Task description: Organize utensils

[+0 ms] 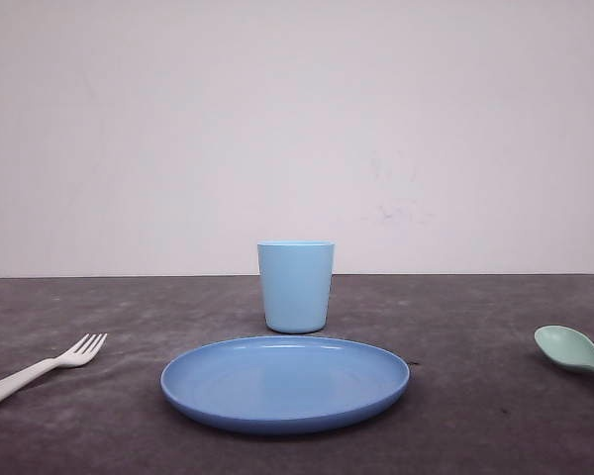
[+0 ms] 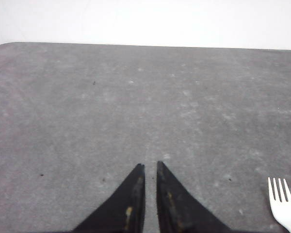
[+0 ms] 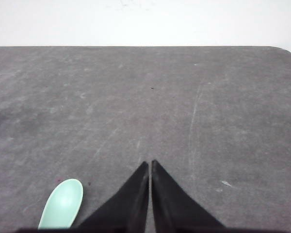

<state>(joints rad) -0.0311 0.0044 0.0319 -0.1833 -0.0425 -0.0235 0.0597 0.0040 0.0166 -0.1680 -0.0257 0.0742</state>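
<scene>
A white fork lies on the dark table at the left of the front view, tines pointing toward the middle. A mint-green spoon lies at the right edge, bowl up. In the left wrist view my left gripper hangs over bare table, its jaws shut with only a thin slit and nothing between them; the fork's tines show off to one side. In the right wrist view my right gripper is shut and empty, with the spoon's bowl beside it.
A round blue plate sits at the middle front of the grey table. A light blue cup stands upright just behind it. A white wall backs the table's far edge.
</scene>
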